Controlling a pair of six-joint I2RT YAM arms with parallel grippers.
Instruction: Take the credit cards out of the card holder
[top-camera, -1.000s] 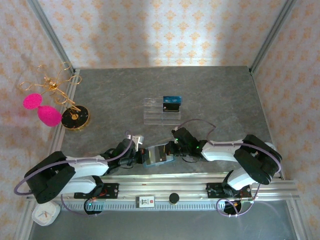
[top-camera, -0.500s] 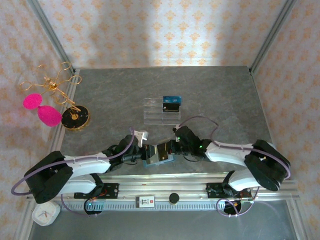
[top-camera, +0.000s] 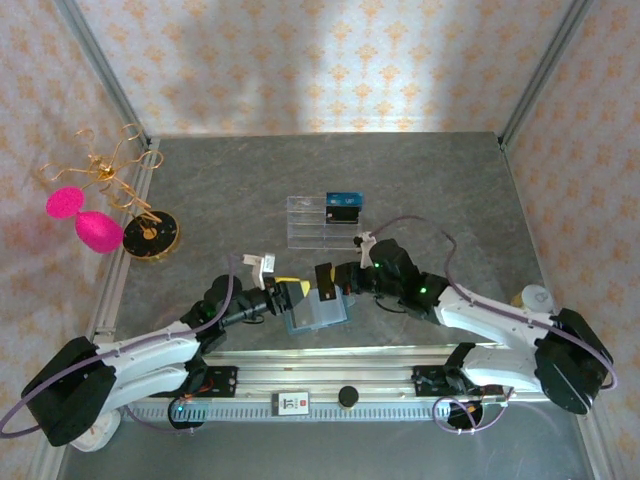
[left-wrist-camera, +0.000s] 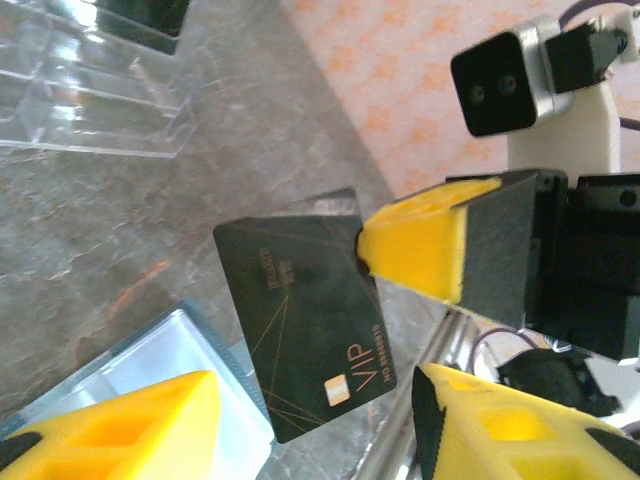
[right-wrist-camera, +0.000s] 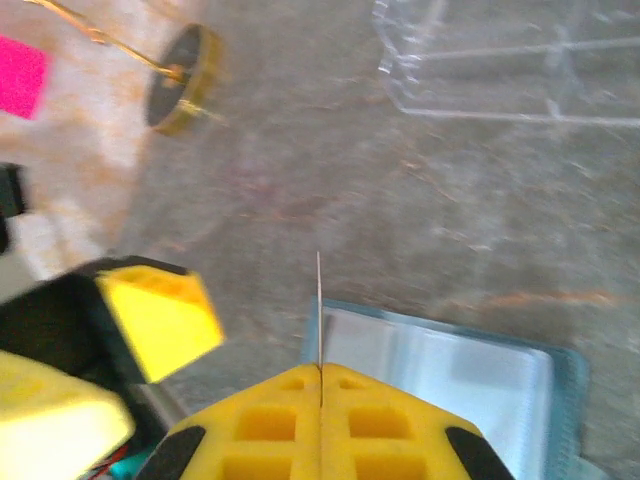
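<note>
The teal card holder (top-camera: 318, 312) lies open on the table, its pale lining (left-wrist-camera: 150, 365) facing up. My right gripper (top-camera: 333, 279) is shut on a dark credit card (left-wrist-camera: 310, 320) marked VIP and holds it clear above the holder's far edge. That card shows edge-on (right-wrist-camera: 319, 300) between the right gripper's (right-wrist-camera: 320, 370) yellow pads. My left gripper (top-camera: 285, 295) sits just left of the card holder (right-wrist-camera: 450, 375). This left gripper (left-wrist-camera: 310, 440) is open, its fingers wide apart with nothing between them.
A clear tiered acrylic stand (top-camera: 322, 222) with a blue card (top-camera: 343, 205) in it stands behind the grippers. A gold jewellery stand with pink pieces (top-camera: 150, 235) is at the left. The aluminium rail (top-camera: 330, 375) runs along the near edge.
The right gripper has pulled the dark card out of the card holder and raised it straight up. The left arm has risen, and its gripper now stands open beside the holder.
</note>
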